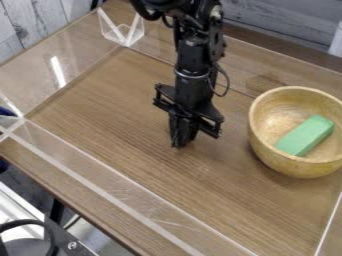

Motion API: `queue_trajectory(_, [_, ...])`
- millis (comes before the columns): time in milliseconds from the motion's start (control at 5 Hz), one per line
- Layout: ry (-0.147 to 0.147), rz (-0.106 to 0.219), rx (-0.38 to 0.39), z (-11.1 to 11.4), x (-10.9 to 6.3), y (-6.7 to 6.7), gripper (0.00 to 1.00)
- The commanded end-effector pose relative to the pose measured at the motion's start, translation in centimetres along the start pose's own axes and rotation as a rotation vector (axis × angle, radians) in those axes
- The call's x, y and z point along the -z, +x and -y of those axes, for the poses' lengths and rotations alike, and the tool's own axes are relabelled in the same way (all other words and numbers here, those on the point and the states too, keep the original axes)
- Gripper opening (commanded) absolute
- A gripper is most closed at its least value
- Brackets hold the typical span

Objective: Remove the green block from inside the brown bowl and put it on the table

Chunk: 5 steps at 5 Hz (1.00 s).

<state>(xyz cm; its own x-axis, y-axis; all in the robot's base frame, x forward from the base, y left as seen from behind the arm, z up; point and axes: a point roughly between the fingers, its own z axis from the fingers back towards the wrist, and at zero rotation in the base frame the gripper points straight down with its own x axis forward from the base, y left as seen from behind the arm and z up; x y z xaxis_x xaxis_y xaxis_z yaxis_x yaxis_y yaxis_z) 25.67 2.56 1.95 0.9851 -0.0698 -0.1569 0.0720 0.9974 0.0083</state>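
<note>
One camera view covers it all: the claw point(182, 140) points straight down with its fingers pressed together on nothing, low over bare table point(107, 120) near centre. The green block point(306, 135) lies inside the brown bowl point(265, 150) at about three o'clock from the claw, well apart. Judging by that gap, the pick has not begun.

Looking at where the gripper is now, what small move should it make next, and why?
Probably lift a little, open, and shift right toward the brown bowl. The gripper is shut, points down over bare table, left of the bowl, and holds nothing, while the green block lies inside the bowl, untouched.
</note>
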Motion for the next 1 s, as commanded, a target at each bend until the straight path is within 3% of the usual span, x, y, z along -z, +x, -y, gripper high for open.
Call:
queue_trajectory(0, [-0.003,0.008,-0.003,-0.2,-0.6,-0.2,0.0])
queue_trajectory(800, [-0.02,-0.047,0.019,0.2,-0.4,-1.4,0.0])
